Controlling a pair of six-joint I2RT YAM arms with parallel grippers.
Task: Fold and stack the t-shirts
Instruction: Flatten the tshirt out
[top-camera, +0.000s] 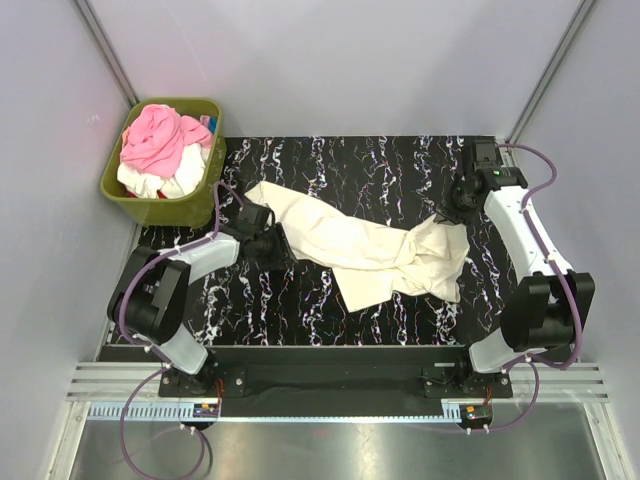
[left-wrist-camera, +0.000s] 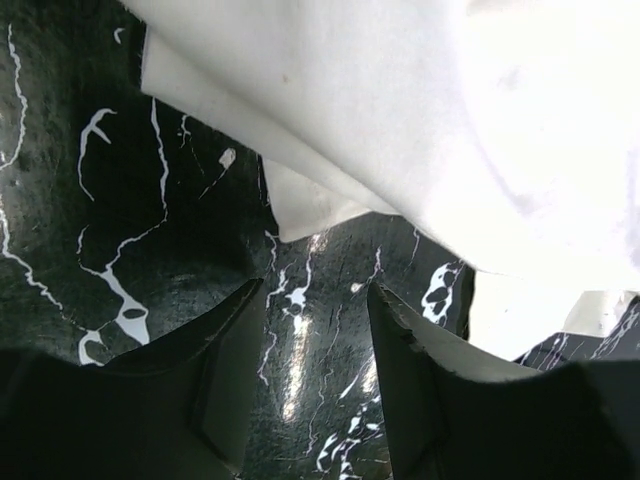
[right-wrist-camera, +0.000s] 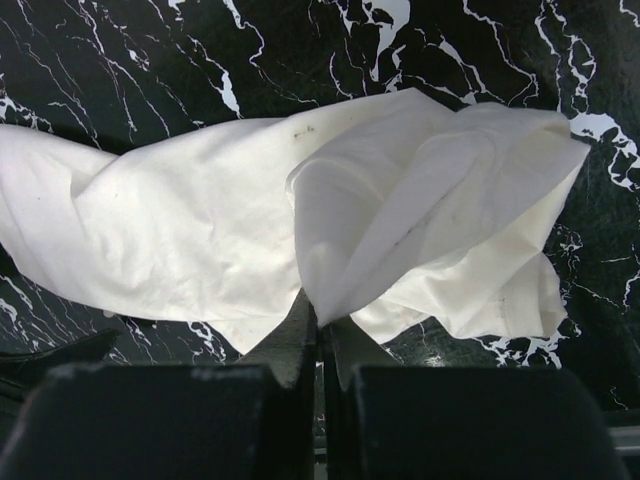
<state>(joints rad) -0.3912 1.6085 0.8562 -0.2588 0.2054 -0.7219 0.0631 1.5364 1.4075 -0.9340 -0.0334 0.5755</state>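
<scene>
**One end pinched, the other just ahead of my open fingers**

My left pincer (left-wrist-camera: 315, 290) is spread. Between its two fingers I see only the black marbled table (left-wrist-camera: 120, 200), so it holds nothing. The cream t-shirt (left-wrist-camera: 400, 120) begins just past the fingertips. A folded edge and a small corner lie straight ahead, and the bulk of the cloth runs off ahead and to the right. As far as I can tell, nothing touches the fingers.

My right pincer (right-wrist-camera: 318, 310) is pressed together. A pleat of the t-shirt (right-wrist-camera: 200, 230) narrows right down into its tips, so I judge it is pinching that fold. From there the cloth fans out ahead, with a long stretch to the left and a bunched, doubled-over lobe to the right.

From above, the t-shirt (top-camera: 360, 250) lies as one long, twisted band between my two pincers. Its long axis runs from the left pincer (top-camera: 262, 230) across to the right pincer (top-camera: 452, 205). The right end is heaped and the left end is flatter.

So the loose end belongs to my left arm, being far nearer to it. I judge the next move to be a short advance forward and slightly right, to get that edge between the fingers. Only then could I spread the cloth flat.

Beyond my left pincer, off the table's far corner, the green basket (top-camera: 150, 208) holds a pink shirt (top-camera: 155, 140) and white ones not yet folded.
</scene>
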